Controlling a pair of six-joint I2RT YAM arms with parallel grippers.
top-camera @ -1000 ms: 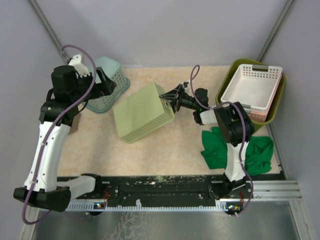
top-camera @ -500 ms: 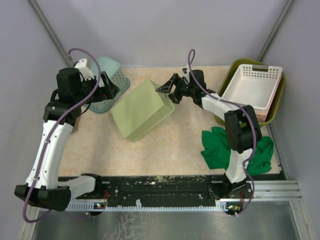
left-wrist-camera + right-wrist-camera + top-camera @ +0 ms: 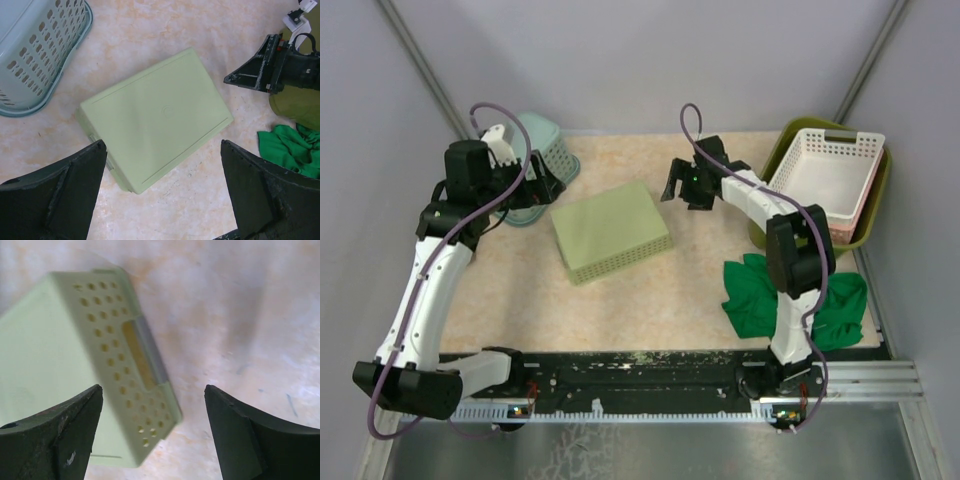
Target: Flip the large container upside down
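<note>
Olive-green tub (image 3: 782, 140): it stands at 2 o'clock on the table (image 3: 670, 290), against the far right corner. Its opening faces up. A white basket (image 3: 820, 175) sits nested inside it.

Left gripper (image 3: 542, 182): at 10 o'clock, fingers spread wide, nothing between them. It is just beside a teal basket (image 3: 545, 150) standing upside down.

Right gripper (image 3: 675, 185): at 12 o'clock, fingers also spread wide and empty. It is well apart from the tub's near wall and clear of all items.

Large container: the pale green basket (image 3: 610, 230) is at table centre between the two grippers, resting flat with its solid base up and perforated sides showing. Neither gripper touches it.

Green cloth (image 3: 760, 300): crumpled at 4 o'clock, near the right arm's base.
</note>
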